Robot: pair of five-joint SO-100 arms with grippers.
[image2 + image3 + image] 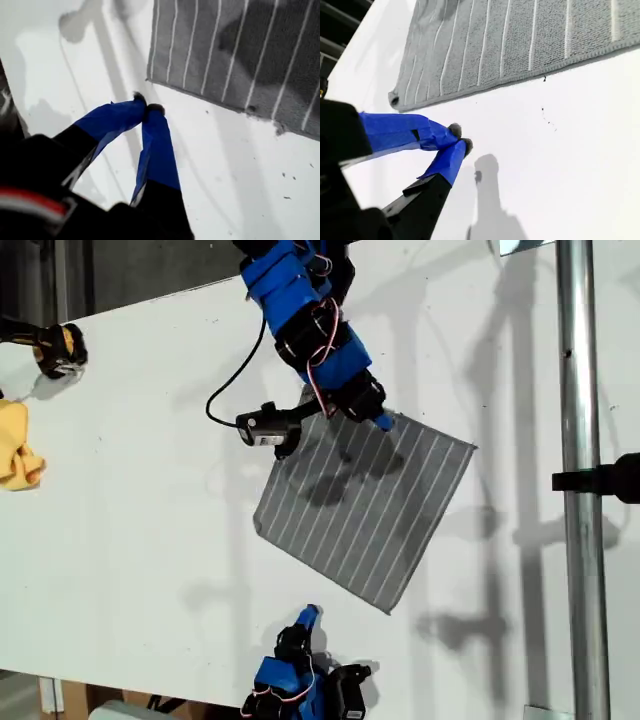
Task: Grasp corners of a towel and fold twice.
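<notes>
The towel [365, 505] lies open and flat on the table [140, 540], turned diagonally, a little toward the exterior view's right of the table's middle and nearer the far edge than the near one. My first gripper [385, 422] reaches in from the far edge and, in the exterior view, sits over the towel's far hem. Its own wrist view shows the blue tips [147, 107] pressed together on nothing, above bare table just beside one corner [151, 79], with the arm's shadow cast across the stripes. My second gripper [310, 613] hangs at the near edge, apart from the towel's near hem, its jaws likewise clenched and empty [460, 137], with another corner [395, 98] close ahead. A yellow cloth [15, 445] rests at the table edge on the exterior view's left
</notes>
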